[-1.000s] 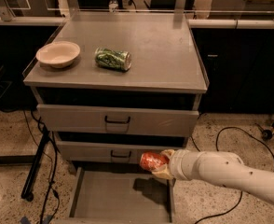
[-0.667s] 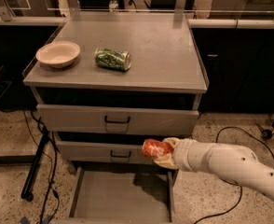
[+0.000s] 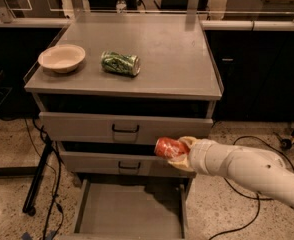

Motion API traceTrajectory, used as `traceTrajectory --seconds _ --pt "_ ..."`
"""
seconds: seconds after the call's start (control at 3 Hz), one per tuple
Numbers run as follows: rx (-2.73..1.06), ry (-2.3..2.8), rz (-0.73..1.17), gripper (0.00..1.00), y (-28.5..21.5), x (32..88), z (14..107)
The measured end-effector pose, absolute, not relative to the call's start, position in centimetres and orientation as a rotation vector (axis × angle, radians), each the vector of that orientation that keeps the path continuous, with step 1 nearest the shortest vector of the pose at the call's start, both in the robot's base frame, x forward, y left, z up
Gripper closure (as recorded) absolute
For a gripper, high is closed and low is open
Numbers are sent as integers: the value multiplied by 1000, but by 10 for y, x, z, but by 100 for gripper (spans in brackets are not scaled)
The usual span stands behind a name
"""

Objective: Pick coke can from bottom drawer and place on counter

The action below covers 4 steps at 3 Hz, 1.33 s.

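Coke can (image 3: 167,147), held sideways in the claw (image 3: 179,153) clamped on it, is located at 5 o'clock of the tabletop (image 3: 177,59), above the open bottom drawer (image 3: 132,211); if insufficiently raised, it may be knocked against the tabletop rim and dislodged from the grip.

Red-orange coke can (image 3: 169,147), silver-ended, clasped in the cream gripper (image 3: 180,153) just below the matte grey counter (image 3: 177,59); on the counter, a green patterned can (image 3: 120,63) and beige bowl (image 3: 62,58).
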State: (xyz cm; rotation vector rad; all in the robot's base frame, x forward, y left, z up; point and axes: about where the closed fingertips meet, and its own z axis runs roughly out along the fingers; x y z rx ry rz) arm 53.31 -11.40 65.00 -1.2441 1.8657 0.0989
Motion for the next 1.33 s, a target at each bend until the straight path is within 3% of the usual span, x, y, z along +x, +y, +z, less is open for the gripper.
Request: traceTrajectory --seconds 0.33,0.67,1.33 --pt "-1204 1791 -20 100 -121 551 720" --pt "-1202 1795 -18 100 -121 550 719" --pt "-1114 1711 -193 100 -149 574 805"
